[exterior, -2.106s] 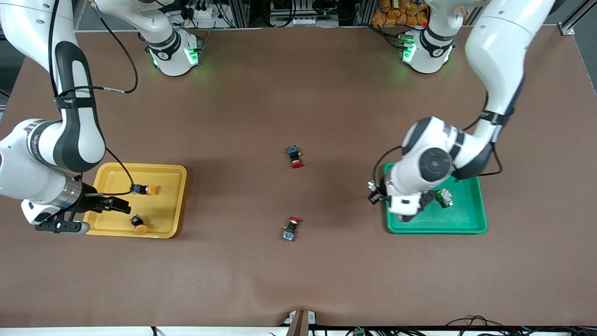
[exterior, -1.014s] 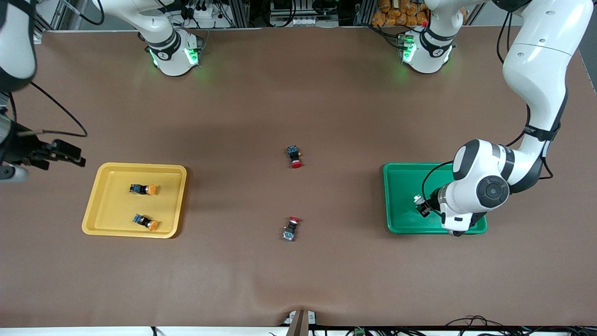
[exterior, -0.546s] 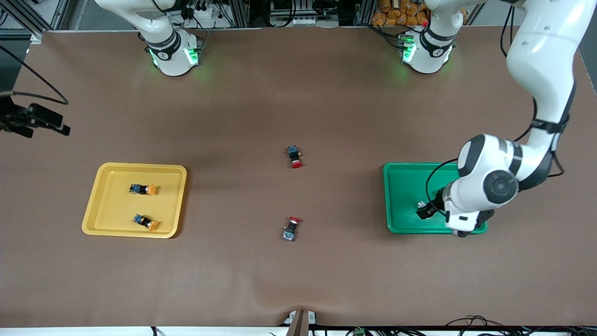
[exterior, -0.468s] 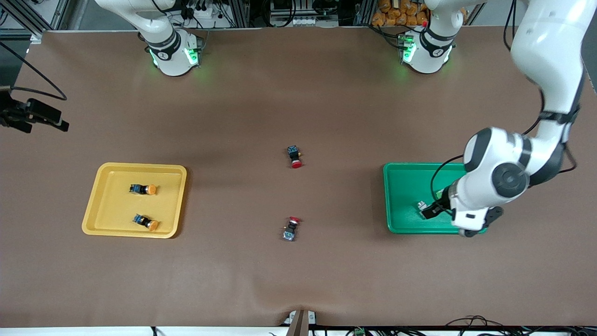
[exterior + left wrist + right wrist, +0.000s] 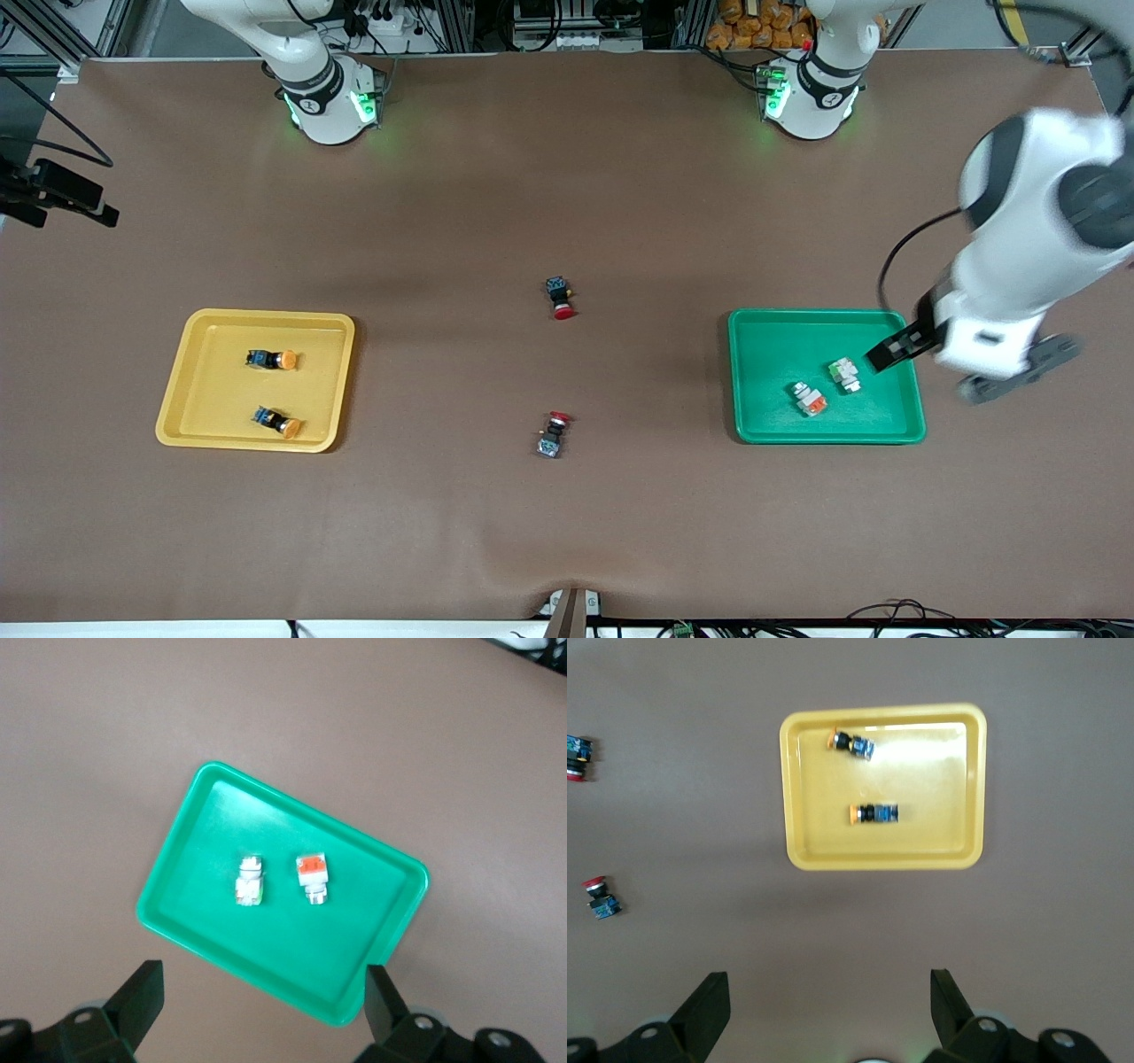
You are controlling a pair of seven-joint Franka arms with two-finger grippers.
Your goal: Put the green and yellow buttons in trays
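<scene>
Comparing with a second ago, the orange-patched button (image 5: pixel 810 400) is now released beside the green-patched button (image 5: pixel 844 374) in the green tray (image 5: pixel 771 337). The left gripper (image 5: pixel 261 1010) is raised, fingers apart. The yellow buttons (image 5: pixel 273 360) are seen in the yellow tray (image 5: pixel 204 354); the right gripper (image 5: pixel 826 1010) is also spread. The task seems finished.

Robot lab: brown-covered table (image 5: pixel 567 532), aluminium framing and cables along its edge.

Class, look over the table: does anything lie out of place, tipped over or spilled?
Nothing stands out. Two orange-capped buttons lie in the yellow tray, two whitish buttons in the green tray. Two red-capped buttons lie on the bare table. Both hands are open and empty.
</scene>
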